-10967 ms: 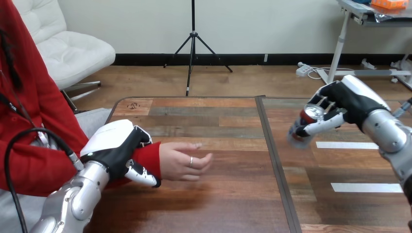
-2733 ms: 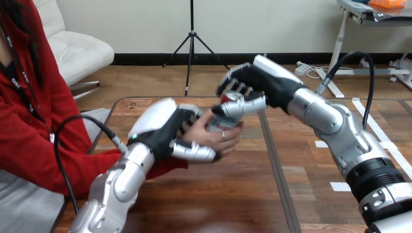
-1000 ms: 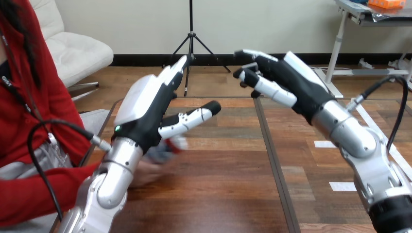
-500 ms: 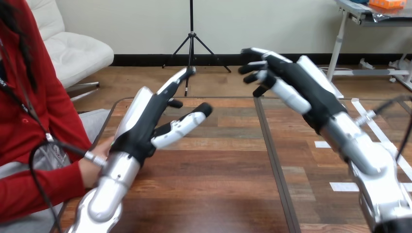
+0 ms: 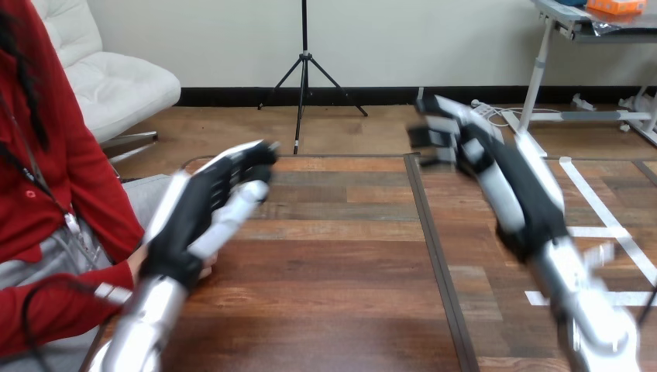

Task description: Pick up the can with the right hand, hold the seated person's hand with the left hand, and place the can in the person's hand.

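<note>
Hovering above the wood-plank table, left hand and right hand hold fingers uncurled.

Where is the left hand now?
Head view, left side: the left hand, open, is over the table's left edge, its wrist beside the person's hand.

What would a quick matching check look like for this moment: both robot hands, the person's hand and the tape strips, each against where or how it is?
Things:
1. left hand
2. right hand
3. person's hand
4. tape strips

Places or states:
A. lying flat on the table's right half
B. fingers straight, raised over the table's left half
C. at the table's left edge, partly hidden behind the robot's left arm
D. open, raised over the table's right half

Pairs: 1-B, 2-D, 3-C, 4-A.
</note>
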